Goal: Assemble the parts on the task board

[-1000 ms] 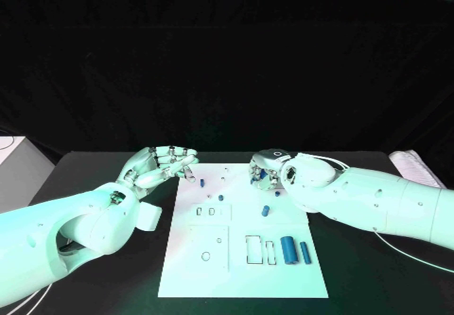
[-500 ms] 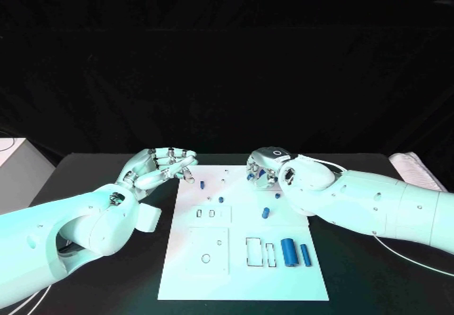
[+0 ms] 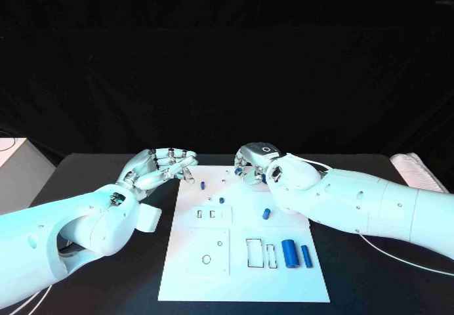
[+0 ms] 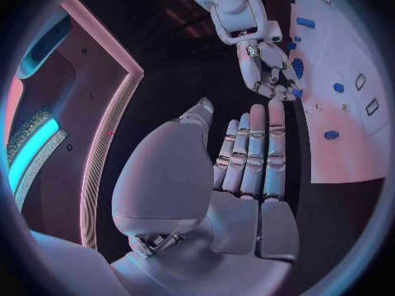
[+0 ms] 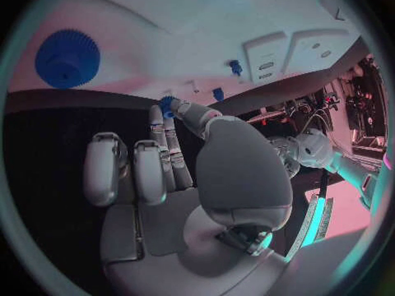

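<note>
Pinching a small blue part point(image 5: 167, 104) between our right hand point(image 3: 254, 165) fingertips, we hover over the task board's point(image 3: 241, 275) far end. Our left hand point(image 3: 161, 167), fingers curled on nothing, waits beside its far corner. Nearer us, blue cylinders point(image 3: 289, 252) and pegs point(image 3: 266, 212) lie loose; most assembly seems undone. No writing is legible.

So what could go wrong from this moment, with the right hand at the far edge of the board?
The right hand seems to pinch a small blue part only at its fingertips, so it may slip. Its arm hangs low over the task board and might brush the loose blue pin.
</note>
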{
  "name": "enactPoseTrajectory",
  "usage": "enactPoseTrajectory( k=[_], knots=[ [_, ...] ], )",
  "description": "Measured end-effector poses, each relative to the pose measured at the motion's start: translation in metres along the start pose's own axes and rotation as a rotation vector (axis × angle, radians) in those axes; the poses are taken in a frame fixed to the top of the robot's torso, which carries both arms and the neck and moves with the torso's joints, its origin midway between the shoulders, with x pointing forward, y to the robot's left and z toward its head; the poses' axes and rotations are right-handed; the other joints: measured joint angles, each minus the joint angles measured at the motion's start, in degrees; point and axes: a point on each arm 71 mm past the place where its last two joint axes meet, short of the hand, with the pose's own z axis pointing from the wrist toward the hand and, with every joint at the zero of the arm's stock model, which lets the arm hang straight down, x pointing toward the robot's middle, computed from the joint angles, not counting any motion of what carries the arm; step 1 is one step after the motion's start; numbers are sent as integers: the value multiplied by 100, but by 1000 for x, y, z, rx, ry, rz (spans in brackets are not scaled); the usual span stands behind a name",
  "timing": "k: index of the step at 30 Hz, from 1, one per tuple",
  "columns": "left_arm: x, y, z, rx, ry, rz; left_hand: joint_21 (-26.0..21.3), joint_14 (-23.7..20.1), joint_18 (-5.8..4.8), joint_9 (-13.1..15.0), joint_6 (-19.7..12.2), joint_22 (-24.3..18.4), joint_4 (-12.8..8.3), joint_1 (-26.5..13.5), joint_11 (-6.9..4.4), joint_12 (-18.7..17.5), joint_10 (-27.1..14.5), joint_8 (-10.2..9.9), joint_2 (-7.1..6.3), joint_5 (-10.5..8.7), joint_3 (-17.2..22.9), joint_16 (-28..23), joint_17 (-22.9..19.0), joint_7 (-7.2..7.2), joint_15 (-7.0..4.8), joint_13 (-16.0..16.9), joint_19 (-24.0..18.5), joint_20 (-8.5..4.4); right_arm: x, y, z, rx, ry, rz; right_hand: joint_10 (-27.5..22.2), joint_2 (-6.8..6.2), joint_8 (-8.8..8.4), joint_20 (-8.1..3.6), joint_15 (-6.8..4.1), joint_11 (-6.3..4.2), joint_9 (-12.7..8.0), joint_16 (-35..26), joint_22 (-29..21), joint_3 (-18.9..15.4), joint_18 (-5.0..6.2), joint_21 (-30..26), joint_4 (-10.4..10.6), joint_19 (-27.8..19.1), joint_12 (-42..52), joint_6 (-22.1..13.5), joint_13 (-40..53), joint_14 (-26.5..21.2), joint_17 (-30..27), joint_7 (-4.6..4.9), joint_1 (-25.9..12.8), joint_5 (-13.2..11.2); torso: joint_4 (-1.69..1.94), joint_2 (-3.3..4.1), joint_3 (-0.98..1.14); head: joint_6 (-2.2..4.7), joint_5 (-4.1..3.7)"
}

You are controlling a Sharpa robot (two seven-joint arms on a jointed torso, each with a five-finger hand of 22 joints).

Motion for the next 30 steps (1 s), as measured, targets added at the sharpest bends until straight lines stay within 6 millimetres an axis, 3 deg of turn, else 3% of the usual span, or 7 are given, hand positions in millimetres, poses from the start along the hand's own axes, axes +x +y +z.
enactPoseTrajectory(
  k=[14,30],
  knots=[
    [2,0,1,-1,4,-6,-1,0,0,0,0,-1,0,0,0,0,0,0,0,0,0,0,-1,0,0,-1,0,0,3,8,11,2,-29,7,-2,-2,-2,0,0,-1,71,22,-1,15,0,0,-16,0,-21,-12,-5,0,6,8,-1,-45,53,40,-7,5,0],
    [3,-5,3,8,8,-6,23,0,0,5,0,7,0,23,0,0,0,0,23,0,0,0,5,0,0,3,-21,-21,5,6,18,21,-40,0,-3,-3,-15,0,0,-1,101,22,-2,30,0,-1,-32,0,-22,-36,-6,0,5,15,-2,-49,105,80,-38,15,12]
  ],
)
